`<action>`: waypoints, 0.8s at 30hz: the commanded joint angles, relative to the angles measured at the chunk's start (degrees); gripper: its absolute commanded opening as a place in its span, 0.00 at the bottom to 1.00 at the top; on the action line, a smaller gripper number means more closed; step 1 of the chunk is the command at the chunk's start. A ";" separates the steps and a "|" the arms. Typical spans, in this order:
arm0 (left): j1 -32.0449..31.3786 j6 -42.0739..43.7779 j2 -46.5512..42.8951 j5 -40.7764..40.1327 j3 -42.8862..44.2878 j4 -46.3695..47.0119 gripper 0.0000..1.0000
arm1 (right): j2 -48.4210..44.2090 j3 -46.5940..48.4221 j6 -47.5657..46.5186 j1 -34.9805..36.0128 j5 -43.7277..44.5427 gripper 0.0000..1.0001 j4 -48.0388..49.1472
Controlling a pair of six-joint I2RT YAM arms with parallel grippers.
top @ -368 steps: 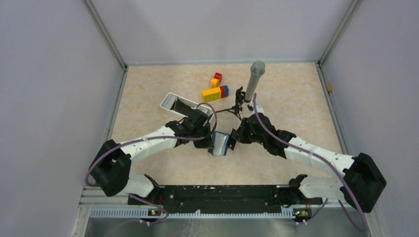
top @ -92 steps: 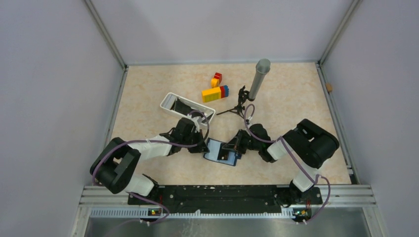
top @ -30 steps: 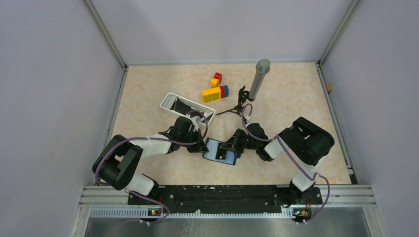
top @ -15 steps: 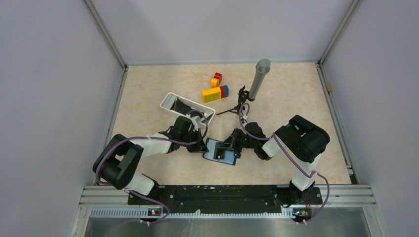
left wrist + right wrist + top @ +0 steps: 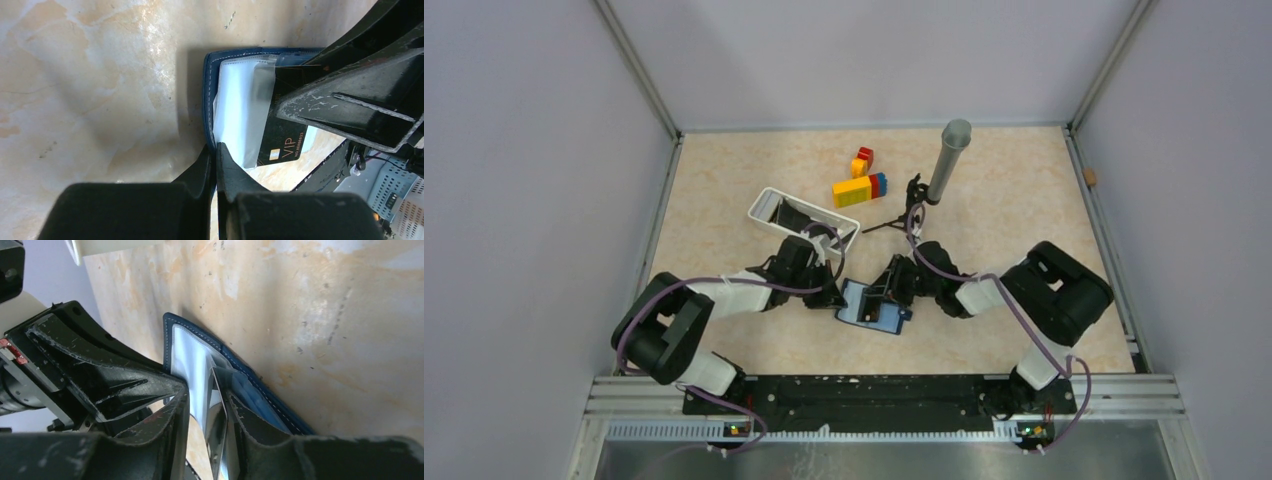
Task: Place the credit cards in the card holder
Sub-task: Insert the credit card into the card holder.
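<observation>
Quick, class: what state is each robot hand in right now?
Left hand: shut, tips at the card holder's edge.
Right hand: open, a credit card standing loose between its fingers.

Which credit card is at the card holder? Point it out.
The credit card marked VIP, between the right claw's fingers at the card holder; the other cards lie in the white tray.

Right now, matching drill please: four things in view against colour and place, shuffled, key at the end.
1 card holder
2 credit card
3 tray
4 cylinder

A grey, right of the toy blocks
B navy, lying open
C white, left of the toy blocks
D black with gold VIP lettering, on the open holder

Pairs: 1-B, 2-D, 3-C, 4-A
</observation>
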 commanded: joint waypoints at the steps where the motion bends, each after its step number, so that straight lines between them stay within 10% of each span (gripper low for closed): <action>1: -0.06 0.65 -1.24 -4.63 -0.92 -1.36 0.00 | -3.23 0.00 -6.27 0.03 8.73 0.32 -16.57; 24: -0.14 -0.94 -1.93 -2.94 -2.62 1.85 0.00 | -14.11 2.51 -6.93 3.93 10.61 0.25 -30.90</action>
